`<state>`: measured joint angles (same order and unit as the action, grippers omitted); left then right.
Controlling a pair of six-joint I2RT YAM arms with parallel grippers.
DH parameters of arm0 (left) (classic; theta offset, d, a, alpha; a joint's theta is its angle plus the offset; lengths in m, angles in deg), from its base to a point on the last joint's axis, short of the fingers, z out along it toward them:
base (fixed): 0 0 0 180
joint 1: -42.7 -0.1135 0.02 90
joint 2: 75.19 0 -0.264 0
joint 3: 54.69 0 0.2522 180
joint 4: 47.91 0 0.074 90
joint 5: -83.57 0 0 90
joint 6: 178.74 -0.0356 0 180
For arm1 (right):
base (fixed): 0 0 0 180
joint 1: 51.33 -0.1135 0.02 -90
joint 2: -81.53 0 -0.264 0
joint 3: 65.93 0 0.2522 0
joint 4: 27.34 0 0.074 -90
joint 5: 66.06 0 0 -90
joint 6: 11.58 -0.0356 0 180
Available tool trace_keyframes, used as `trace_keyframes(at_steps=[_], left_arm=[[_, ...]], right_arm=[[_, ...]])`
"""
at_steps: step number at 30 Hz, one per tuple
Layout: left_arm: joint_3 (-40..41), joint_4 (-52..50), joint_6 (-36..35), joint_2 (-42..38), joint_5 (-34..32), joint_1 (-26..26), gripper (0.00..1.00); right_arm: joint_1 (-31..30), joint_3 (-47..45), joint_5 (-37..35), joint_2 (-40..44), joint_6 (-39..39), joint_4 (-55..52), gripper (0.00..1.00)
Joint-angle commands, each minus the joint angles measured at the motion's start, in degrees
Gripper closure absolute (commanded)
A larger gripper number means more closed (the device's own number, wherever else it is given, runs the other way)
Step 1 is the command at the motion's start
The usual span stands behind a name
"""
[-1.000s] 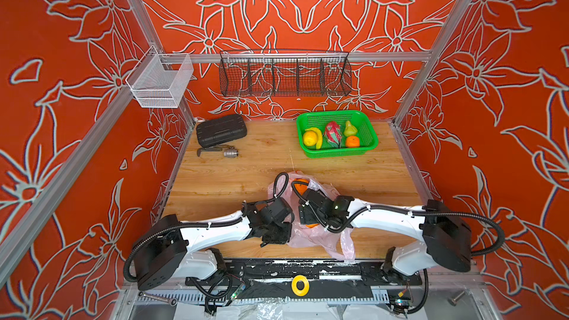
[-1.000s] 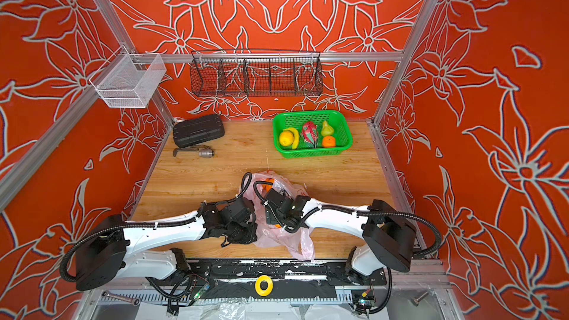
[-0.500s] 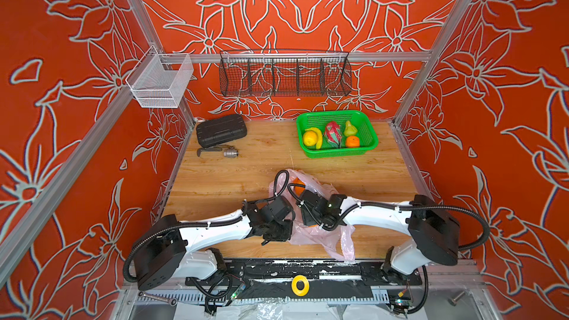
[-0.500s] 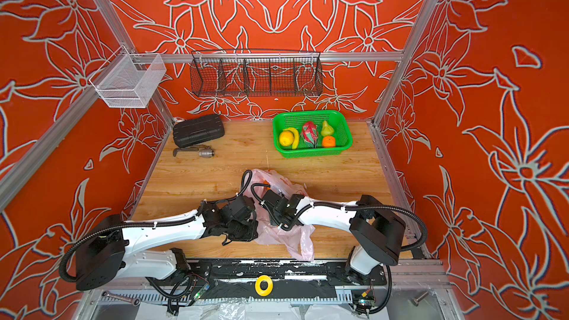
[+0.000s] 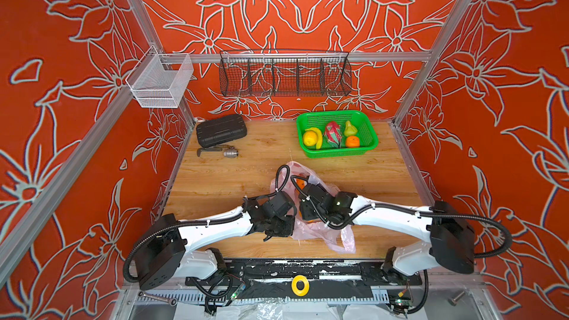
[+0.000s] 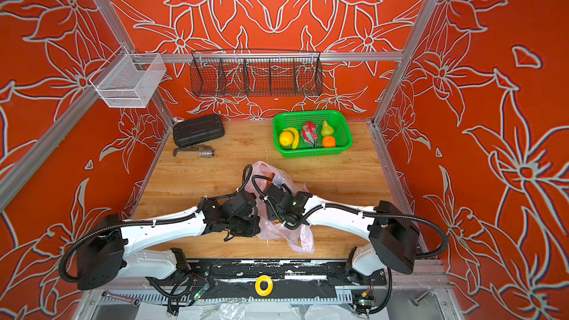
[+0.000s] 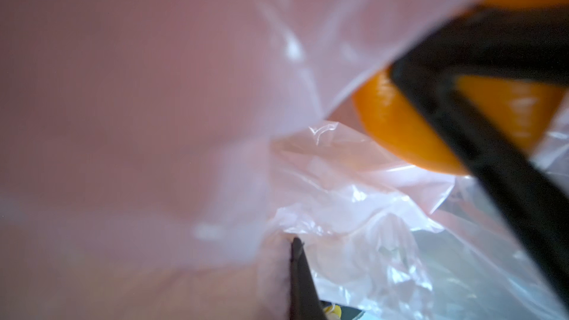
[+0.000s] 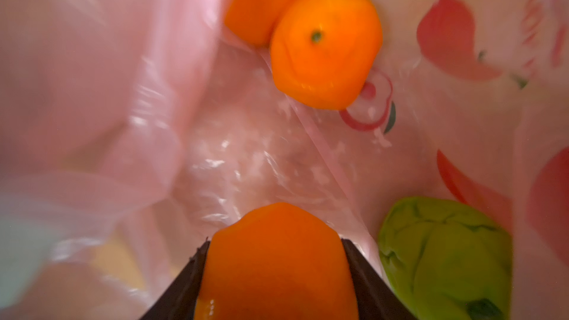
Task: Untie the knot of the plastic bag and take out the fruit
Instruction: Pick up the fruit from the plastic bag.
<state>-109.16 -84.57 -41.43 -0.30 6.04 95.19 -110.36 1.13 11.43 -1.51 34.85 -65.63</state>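
At the front of the bench the right jaws reach into the open mouth of the plastic bag, part-open and pressed against both sides of an orange. The left jaws are fully closed, with a fold of the bag's film bunched at their tip, apparently pinning the rim. The knot is nowhere in view, so untying looks done. To do this well, draw the orange back out along the line of entry, slowly, with the left side pulling the film taut. Loose film sags over the mouth and could snag. A bumpy green fruit lies just beside the grip, and two more oranges sit deeper in. Far right, the green basket holds a dragon fruit, a pear and a banana; a black case lies far left.
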Motion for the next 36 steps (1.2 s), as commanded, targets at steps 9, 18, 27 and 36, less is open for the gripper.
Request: trace_keyframes(at_steps=[9, 18, 27, 36], left_arm=[[-2.7, -2.0, -1.5, 1.5, -2.2, -0.7, 0.98], [-4.8, -2.4, -3.3, 1.2, -3.3, -0.7, 0.64], [-5.3, -3.6, -5.8, -4.0, -4.7, -0.8, 0.13], [-7.6, -9.8, -8.4, -10.2, -10.4, -1.1, 0.01]], right_arm=[[0.9, -0.7, 4.3, 8.3, 0.8, 5.0, 0.43], [1.1, 0.2, 3.0, 18.9, 1.4, 3.6, 0.45], [4.0, 2.6, 2.8, 25.1, 2.9, 2.1, 0.46], [7.7, 7.7, 4.2, 26.0, 6.0, 1.6, 0.46]])
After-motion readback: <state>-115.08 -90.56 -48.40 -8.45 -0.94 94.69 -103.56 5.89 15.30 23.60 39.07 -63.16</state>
